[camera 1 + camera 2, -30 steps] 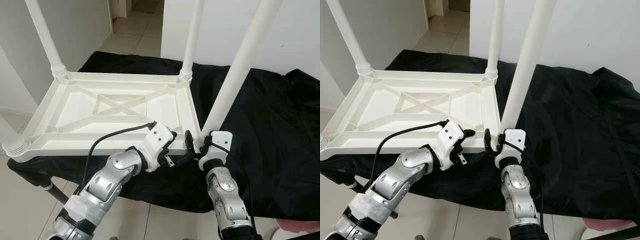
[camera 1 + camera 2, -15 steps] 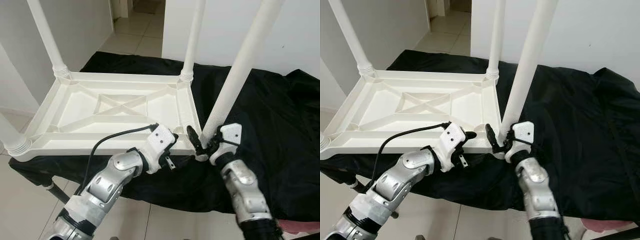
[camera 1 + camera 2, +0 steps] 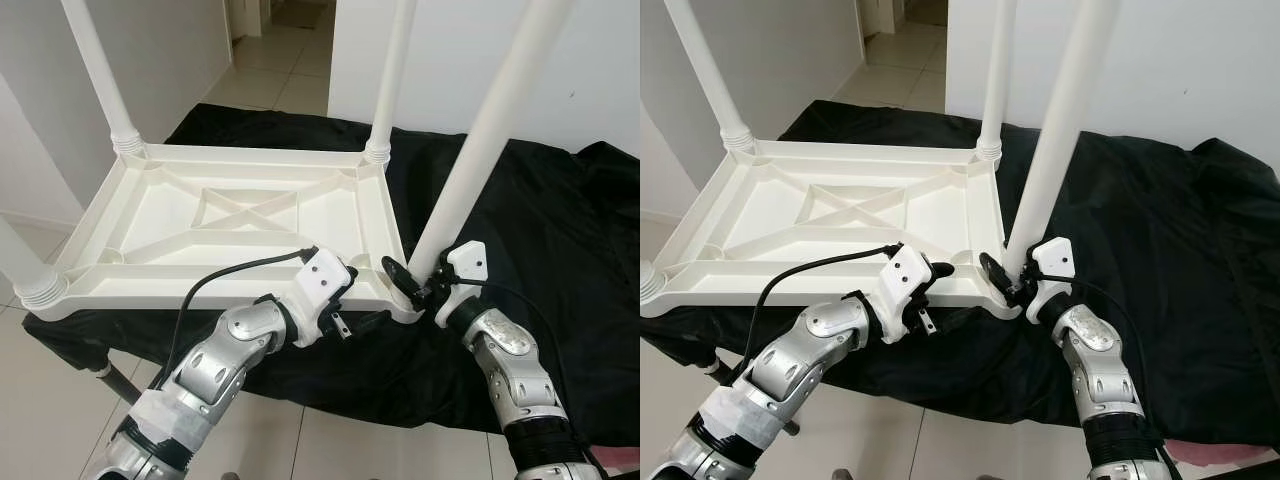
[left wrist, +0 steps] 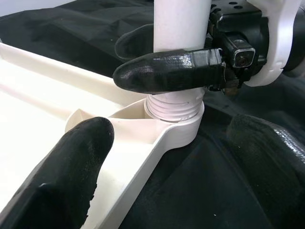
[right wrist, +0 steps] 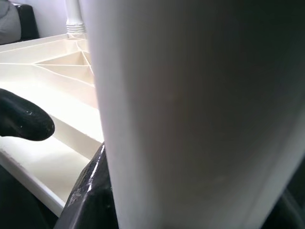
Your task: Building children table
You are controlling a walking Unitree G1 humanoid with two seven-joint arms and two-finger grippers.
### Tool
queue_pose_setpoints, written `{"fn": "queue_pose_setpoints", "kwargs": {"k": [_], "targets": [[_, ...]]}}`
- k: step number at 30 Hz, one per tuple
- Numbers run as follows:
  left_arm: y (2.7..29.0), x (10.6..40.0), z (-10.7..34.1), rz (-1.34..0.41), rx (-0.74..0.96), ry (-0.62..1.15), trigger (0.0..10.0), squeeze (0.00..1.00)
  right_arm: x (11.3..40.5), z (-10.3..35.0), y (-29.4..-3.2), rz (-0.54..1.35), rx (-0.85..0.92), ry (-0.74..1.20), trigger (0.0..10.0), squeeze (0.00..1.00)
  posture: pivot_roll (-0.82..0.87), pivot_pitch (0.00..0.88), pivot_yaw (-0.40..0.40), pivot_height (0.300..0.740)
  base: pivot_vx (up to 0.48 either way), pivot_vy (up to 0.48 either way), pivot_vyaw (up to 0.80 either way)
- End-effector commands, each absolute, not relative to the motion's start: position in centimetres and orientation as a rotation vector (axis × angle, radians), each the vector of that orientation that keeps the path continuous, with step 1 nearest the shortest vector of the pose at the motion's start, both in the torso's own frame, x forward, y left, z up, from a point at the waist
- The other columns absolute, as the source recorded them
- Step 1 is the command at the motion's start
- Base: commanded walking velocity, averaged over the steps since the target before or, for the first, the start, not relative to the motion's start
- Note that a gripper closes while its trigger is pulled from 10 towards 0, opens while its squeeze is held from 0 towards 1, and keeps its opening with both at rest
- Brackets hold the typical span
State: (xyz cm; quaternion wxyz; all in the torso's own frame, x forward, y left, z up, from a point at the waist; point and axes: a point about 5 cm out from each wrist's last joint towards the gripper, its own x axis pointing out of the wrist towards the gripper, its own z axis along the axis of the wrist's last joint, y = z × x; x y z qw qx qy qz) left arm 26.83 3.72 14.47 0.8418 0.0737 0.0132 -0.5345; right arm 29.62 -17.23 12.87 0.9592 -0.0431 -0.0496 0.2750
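A white plastic children's table (image 3: 240,215) lies upside down on a black cloth (image 3: 540,230). Its near right leg (image 3: 480,150) stands in the near right corner socket (image 4: 174,112). My right gripper (image 3: 412,280) is shut on the base of this leg, with one black finger (image 4: 167,71) lying across the leg just above the ribbed collar. My left gripper (image 3: 350,285) is at the front rim beside that corner. It is open, one finger (image 4: 71,167) over the table's inside and the other (image 4: 271,152) over the cloth.
Three more white legs stand at the far left (image 3: 100,75), far right (image 3: 390,70) and near left (image 3: 20,265) corners. The cloth-covered surface ends close in front of me, with tiled floor (image 3: 330,450) below. White walls and a doorway lie behind.
My right forearm has swung out to the right and its gripper has turned about the leg's base, still shut on it. The left gripper has stayed at the rim.
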Motion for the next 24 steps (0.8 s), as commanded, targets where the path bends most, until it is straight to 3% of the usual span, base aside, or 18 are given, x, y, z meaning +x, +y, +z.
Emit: {"fn": "queue_pose_setpoints", "kwargs": {"k": [1, 3, 4, 11, 15, 24], "targets": [[3.5, 26.5, 14.2, -1.231, 0.181, 0.039, 10.0, 0.00, 29.6, 12.0, -17.6, 0.562, -0.099, -0.051, 0.0, 0.00, -0.08, 0.000, -0.008, 0.740, 0.000, 0.000, 0.00], [3.4, 26.5, 14.1, -1.231, 0.180, 0.041, 10.0, 0.00, 29.7, 12.0, -17.7, 0.556, -0.096, -0.044, 0.2, 0.00, -0.08, 0.000, -0.008, 0.740, 0.000, 0.000, 0.00], [3.4, 26.4, 13.9, -1.230, 0.191, 0.045, 10.0, 0.00, 29.6, 12.0, -17.7, 0.553, -0.092, -0.045, 10.0, 0.00, -0.08, 0.000, -0.010, 0.740, 0.000, 0.000, 0.00], [3.5, 26.5, 13.8, -1.219, 0.201, 0.043, 10.0, 0.00, 29.8, 12.0, -17.6, 0.489, -0.089, -0.026, 10.0, 0.00, -0.08, 0.000, -0.014, 0.740, 0.000, 0.000, 0.00], [3.7, 26.5, 12.6, -1.215, 0.314, 0.066, 10.0, 0.00, 29.9, 11.3, -17.1, 0.328, -0.003, -0.006, 10.0, 0.00, -0.08, 0.000, -0.016, 0.740, 0.000, 0.000, 0.00], [3.9, 26.6, 12.8, -1.205, 0.272, 0.065, 10.0, 0.00, 29.7, 11.0, -16.8, 0.109, 0.082, 0.026, 10.0, 0.00, -0.07, 0.000, -0.024, 0.740, 0.000, 0.000, 0.00]]}}
